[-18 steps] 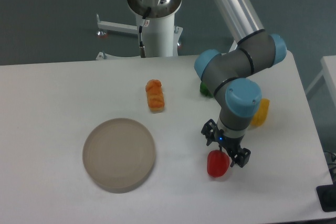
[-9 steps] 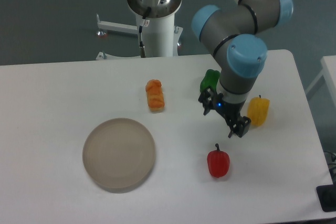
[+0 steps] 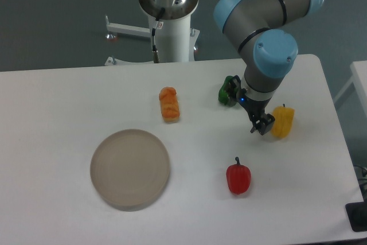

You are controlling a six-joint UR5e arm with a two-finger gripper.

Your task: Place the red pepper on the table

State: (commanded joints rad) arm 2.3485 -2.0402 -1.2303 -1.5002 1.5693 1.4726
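Pepper first: the red pepper (image 3: pixel 238 178) stood upright on the table (image 3: pixel 51 107), stem up, toward the near right part of the white top, with bare surface all around it and nothing touching it. Above it in the picture, and apart from it, hung the gripper (image 3: pixel 248 111), its two dark fingers spread with nothing between them; one fingertip showed in front of the green pepper (image 3: pixel 227 92) and the other sat just beside the yellow pepper (image 3: pixel 282 121), though whether either was touched could not be told from this view. The yellow pepper stood to the right of the gripper, near the table's right edge, and the green one was partly hidden behind the gripper and the grey and blue arm (image 3: pixel 268 24). Left of these, well apart, lay an orange lumpy food item (image 3: pixel 169 104) near the middle of the table. A round beige plate (image 3: pixel 130 168) rested to the left of the red pepper, well apart from it, with nothing on it.
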